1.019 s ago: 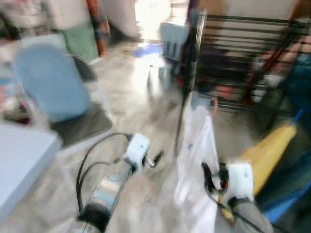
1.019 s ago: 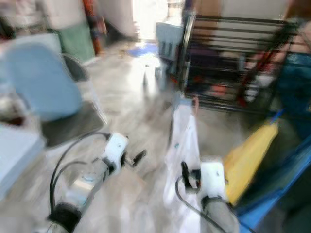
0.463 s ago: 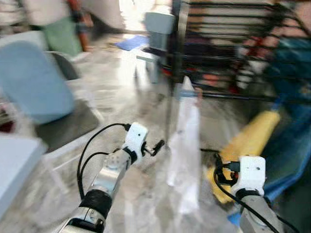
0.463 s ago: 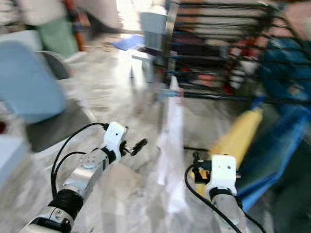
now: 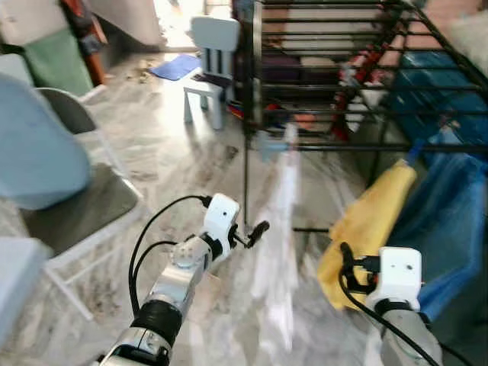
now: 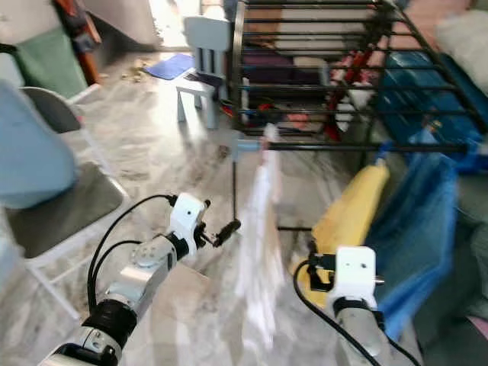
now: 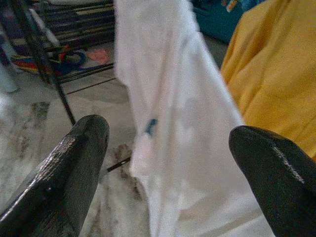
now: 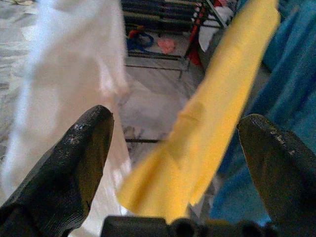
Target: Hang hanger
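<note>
The white garment (image 5: pixel 278 229) is seen suspended from the front bar of the black rack (image 5: pixel 335 84), its pink hanger (image 5: pixel 268 142) resting at that bar; the exact hook contact is blurred and cannot be confirmed. The hanging step is therefore judged complete or nearly so. A yellow cloth (image 5: pixel 366 221) and a blue cloth (image 5: pixel 438 206) are draped over the same bar, to the garment's right. The left gripper (image 5: pixel 252 232) is positioned just beside the garment, below the bar, with its 2 fingers (image 7: pixel 74 168) spread wide and nothing held between them. The right gripper (image 8: pixel 177 163) is also spread wide and empty, lower than the bar and facing the yellow cloth. Remaining work is judged to be limited to verifying the hook and withdrawing both arms from the rack.
</note>
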You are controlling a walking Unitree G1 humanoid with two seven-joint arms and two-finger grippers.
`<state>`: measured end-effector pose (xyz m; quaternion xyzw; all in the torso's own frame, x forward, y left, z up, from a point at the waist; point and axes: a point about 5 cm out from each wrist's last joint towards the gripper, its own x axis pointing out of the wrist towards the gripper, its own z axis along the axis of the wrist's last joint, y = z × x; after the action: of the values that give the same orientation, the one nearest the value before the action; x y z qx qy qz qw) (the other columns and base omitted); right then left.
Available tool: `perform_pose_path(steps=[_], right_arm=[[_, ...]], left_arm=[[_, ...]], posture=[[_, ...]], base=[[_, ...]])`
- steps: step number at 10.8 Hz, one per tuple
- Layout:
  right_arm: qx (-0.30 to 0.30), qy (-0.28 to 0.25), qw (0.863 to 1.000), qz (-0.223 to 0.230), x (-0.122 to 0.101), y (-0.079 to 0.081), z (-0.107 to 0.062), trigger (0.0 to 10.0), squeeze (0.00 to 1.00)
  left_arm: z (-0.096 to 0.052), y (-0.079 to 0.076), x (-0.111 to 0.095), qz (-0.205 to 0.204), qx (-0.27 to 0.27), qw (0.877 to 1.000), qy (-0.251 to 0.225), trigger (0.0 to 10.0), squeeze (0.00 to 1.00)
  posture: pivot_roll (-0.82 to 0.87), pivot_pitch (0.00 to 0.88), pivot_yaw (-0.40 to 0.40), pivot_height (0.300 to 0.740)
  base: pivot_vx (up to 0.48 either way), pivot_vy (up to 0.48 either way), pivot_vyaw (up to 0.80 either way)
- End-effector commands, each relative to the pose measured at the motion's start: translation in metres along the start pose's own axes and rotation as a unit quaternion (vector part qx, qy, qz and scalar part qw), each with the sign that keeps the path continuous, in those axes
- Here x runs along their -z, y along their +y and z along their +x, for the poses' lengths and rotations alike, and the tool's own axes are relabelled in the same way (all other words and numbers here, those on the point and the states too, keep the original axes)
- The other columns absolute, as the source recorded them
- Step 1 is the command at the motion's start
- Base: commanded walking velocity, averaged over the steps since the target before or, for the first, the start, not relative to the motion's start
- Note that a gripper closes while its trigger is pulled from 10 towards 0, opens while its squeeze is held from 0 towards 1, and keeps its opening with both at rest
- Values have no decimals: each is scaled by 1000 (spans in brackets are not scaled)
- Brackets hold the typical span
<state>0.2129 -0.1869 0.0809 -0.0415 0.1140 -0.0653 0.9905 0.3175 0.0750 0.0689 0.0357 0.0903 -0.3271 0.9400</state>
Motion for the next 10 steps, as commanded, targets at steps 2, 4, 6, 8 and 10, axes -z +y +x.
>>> perform_pose_path(steps=[2, 4, 6, 8, 10], right_arm=[[-3, 3, 1000, 2, 0, 3, 0, 10000, 0], [-3, 3, 1000, 1, 0, 3, 0, 10000, 0], [-3, 4, 1000, 0, 0, 4, 0, 10000, 0], [-6, 2, 1000, -1, 0, 5, 0, 10000, 0], [-8, 2, 1000, -3, 0, 6, 0, 10000, 0]], left_arm=[[-3, 3, 2, 1, 2, 1000, 0, 10000, 0], [-3, 2, 2, 3, 7, 1000, 0, 10000, 0], [-3, -2, 4, 2, 15, 1000, 0, 10000, 0], [-4, -3, 4, 0, 17, 1000, -1, 10000, 0], [-5, -4, 6, 2, 18, 1000, 0, 10000, 0]], posture=[[-54, 0, 7, 740], [-56, 0, 7, 740], [-56, 0, 8, 740], [-54, 0, 7, 740], [-53, 0, 6, 740]], base=[[278, 309, -728], [292, 306, -800], [311, 0, -800], [120, 0, 0], [0, 0, 0]])
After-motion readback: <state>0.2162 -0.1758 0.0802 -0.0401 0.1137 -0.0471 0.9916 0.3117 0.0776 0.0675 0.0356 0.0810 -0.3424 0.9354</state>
